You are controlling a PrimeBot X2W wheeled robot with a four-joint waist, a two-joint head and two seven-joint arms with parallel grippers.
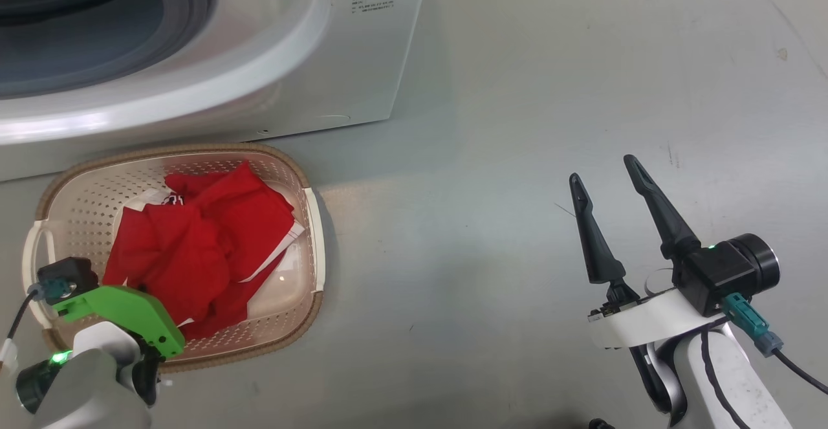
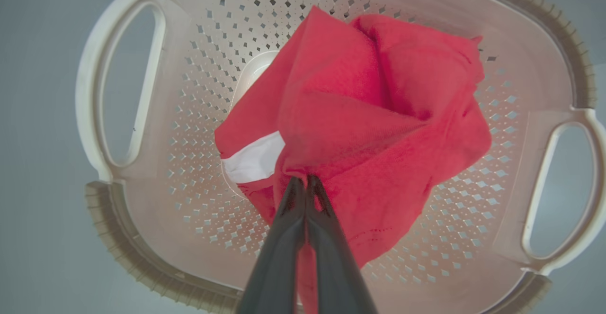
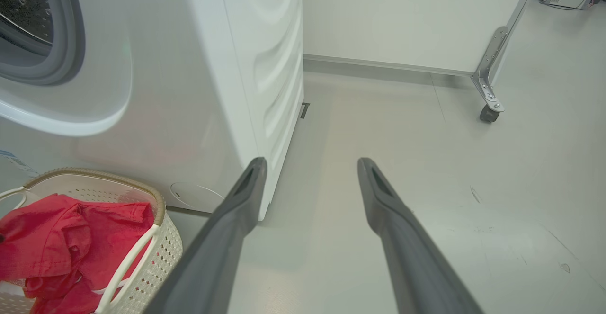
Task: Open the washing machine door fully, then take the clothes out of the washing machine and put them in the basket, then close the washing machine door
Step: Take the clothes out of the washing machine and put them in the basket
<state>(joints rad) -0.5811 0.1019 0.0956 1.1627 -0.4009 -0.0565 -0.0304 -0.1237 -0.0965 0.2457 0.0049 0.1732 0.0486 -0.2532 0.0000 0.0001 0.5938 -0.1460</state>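
Note:
The cream basket (image 1: 312,222) stands on the floor in front of the white washing machine (image 1: 362,60), whose round opening with its grey gasket (image 1: 181,2) shows at upper left. Red clothes (image 1: 194,241) with white trim lie heaped in the basket. In the left wrist view my left gripper (image 2: 303,180) points down into the basket (image 2: 544,15), shut on a fold of the red clothes (image 2: 378,115). My right gripper (image 1: 602,170) hovers open over bare floor well to the right, nothing between its fingers. The washing machine door is out of view.
Grey floor (image 1: 517,125) stretches right of the machine and basket. In the right wrist view the machine's side (image 3: 270,67) is close on the left, and a white panel on a castor (image 3: 490,110) stands at the back right.

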